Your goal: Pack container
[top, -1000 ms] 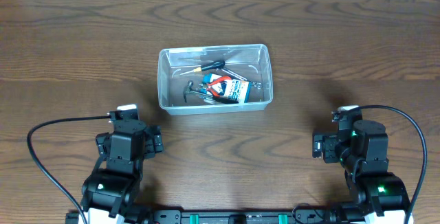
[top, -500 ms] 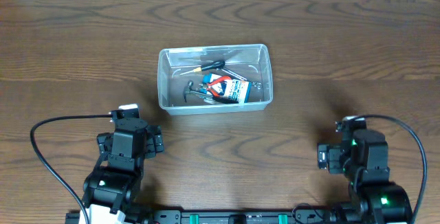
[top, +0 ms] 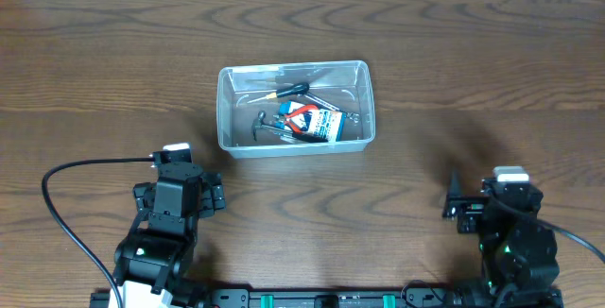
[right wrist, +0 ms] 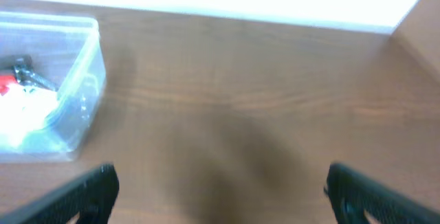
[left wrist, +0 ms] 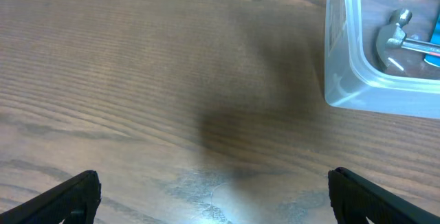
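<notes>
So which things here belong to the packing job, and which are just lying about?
Job: clear plastic container; inside it, screwdriver, hammer, red-handled pliers, blue-and-white pack.
Lying about: no loose items visible; only the two arms' black cables over the wooden table.

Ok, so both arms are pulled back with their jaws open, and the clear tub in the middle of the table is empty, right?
Not empty. The overhead view shows the tub holding tools: a hammer, red pliers and a screwdriver. The rest holds: left arm and right arm back, jaws open.
</notes>
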Robot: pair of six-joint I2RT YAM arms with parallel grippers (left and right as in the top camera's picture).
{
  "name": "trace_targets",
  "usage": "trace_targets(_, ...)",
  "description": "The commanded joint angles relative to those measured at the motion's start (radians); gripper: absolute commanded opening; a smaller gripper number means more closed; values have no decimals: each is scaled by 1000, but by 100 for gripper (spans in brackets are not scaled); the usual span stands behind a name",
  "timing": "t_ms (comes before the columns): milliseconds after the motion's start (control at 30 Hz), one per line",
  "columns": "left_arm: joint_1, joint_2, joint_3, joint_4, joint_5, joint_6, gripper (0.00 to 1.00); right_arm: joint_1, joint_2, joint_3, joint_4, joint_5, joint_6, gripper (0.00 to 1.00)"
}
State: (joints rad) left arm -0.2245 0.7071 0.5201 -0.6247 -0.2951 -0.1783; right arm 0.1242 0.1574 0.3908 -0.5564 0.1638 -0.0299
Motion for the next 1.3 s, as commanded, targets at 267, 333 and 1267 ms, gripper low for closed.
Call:
trace_targets(267,-4,4,7,-2,-13,13,98,13,-136,-386,535,79,59,99)
trace_targets(333,-4,4,7,-2,-13,13,98,10,-152,-385,505,104,69,99)
trace_targets(1267,-4,4,7,-2,-13,13,98,27,-152,-385,489,-93,18,99)
